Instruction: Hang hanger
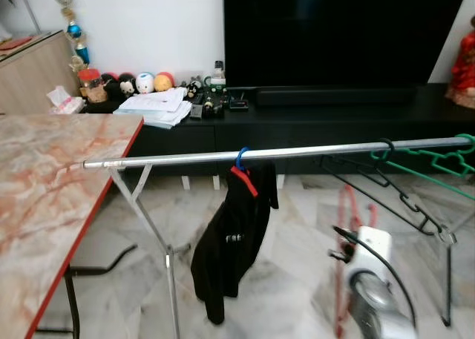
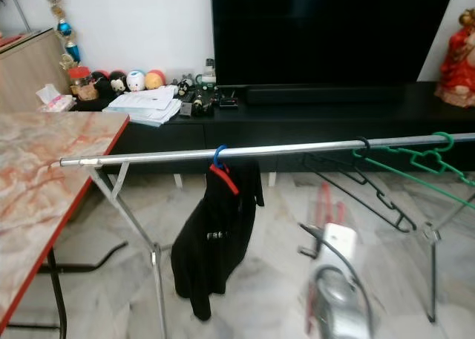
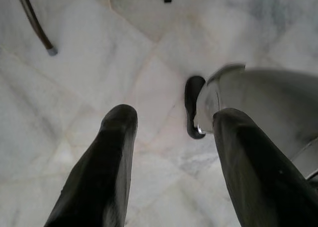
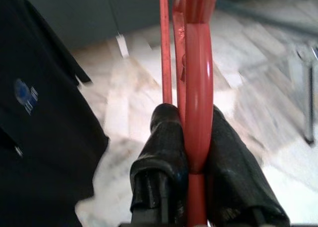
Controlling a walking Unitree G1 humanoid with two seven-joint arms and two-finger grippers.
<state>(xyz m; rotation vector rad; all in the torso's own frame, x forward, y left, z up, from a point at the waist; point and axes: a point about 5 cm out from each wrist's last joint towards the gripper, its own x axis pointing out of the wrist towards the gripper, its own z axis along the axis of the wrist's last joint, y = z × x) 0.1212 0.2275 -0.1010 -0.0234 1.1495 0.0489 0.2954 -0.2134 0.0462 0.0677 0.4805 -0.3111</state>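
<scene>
You've got the right gripper [image 4: 191, 152] clamped hard on the red plastic hanger [image 4: 198, 88], both black fingers [image 4: 161, 142] squeezed against its thick bar w/ the thinner red wires running up past them. In the head views that hanger [image 1: 347, 235] sits low on the right, below the long silver metal rail [image 1: 223, 156] and behind the white-and-silver right arm [image 1: 371, 280] (blurry there, so don't trust fine detail).

Already on the rail: a black garment [image 1: 234, 242] on a blue-hooked hanger w/ red shoulders [image 1: 243, 168] around the middle, then a black wire hanger [image 1: 386, 183] and a green plastic hanger [image 1: 438, 161] further toward your right end. The rail's left end sits right by the pink marble-pattern table [image 1: 52, 183] edge.

Left gripper [image 3: 171, 167] is hanging idle, pointed at the pale marble floor [image 3: 99, 63], fingers apart w/ nothing between them; a grey rounded body part of the robot [image 3: 268, 98] shows beside it.

Behind the rack there's a low black TV cabinet [image 1: 334, 124] w/ a stack of papers [image 1: 156, 105] and small round figurines [image 1: 145, 81].
</scene>
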